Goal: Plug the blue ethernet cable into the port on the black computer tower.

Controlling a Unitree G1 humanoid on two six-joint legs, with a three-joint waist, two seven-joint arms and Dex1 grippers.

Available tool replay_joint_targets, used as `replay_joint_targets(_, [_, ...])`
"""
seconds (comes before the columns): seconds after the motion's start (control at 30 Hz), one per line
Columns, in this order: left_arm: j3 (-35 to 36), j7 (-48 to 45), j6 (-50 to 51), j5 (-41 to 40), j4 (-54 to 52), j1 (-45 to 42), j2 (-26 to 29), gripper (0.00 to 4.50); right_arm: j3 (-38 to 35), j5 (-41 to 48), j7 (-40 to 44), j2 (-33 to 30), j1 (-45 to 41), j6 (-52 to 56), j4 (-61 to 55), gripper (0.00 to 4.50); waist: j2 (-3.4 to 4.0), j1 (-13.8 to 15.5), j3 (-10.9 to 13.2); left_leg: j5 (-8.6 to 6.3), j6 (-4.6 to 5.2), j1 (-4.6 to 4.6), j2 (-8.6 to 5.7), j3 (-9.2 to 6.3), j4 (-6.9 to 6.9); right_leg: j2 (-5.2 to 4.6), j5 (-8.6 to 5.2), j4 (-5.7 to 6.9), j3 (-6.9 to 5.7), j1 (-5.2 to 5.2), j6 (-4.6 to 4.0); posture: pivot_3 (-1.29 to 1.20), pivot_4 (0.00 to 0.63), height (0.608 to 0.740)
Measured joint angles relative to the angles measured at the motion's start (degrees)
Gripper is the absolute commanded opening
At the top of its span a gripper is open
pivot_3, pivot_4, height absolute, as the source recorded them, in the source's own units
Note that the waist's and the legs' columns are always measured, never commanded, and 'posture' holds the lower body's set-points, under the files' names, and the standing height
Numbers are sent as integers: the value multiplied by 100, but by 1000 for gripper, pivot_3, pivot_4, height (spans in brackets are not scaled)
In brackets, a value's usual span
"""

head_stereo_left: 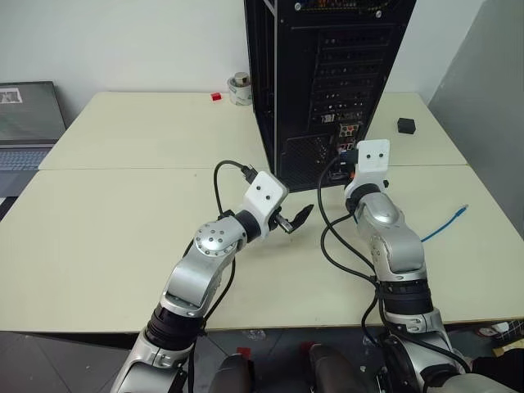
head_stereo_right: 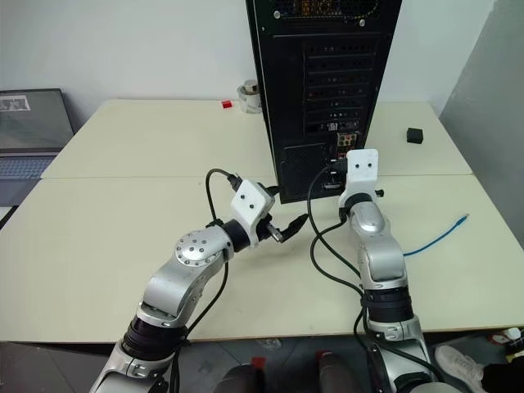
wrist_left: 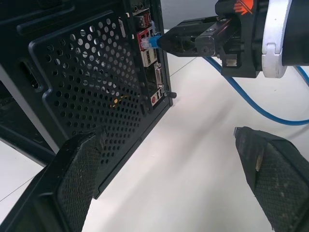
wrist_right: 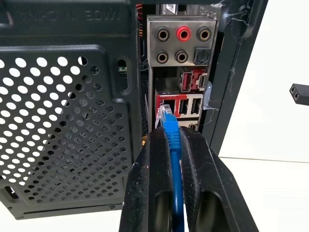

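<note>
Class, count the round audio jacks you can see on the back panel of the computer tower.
5: three in the upper row, two below them on the tower, above the cable. Others may be hidden.

Embossed lettering runs along the top of the tower's (wrist_right: 67, 72) rear panel in the right wrist view, upside down and too faint to make out. A tiny pale label beside a slot (wrist_right: 122, 70) in that panel is unreadable too. No other text can be read.
</note>
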Motion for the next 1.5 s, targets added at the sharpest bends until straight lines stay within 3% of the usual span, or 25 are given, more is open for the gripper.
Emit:
replay_joint_targets(1.27, [8, 7, 7, 5, -3, 72, 9, 4500, -147, 10, -313, 306, -540, -336, 877, 0, 1, -78, 0, 0, 0, 9, 4, 10, 1, 7, 1, 5, 12, -1, 0, 0, 150, 740])
replay_joint_targets(1.3, [8, 6, 7, 6, -3, 77, 14, 4500, -148, 14, -264, 290, -539, -352, 886, 695, 1, -78, 1, 0, 0, 9, 4, 9, 1, 7, 0, 5, 11, -1, 0, 0, 150, 740])
replay_joint_targets(1.5, [37, -2, 3, 9, -3, 77, 68, 4500, -204, 63, 9, 34, -542, -404, 893, 1923, 1, -32, 1, 0, 0, 3, 3, 4, -3, 4, 1, 0, 7, -1, 0, 0, 150, 740])
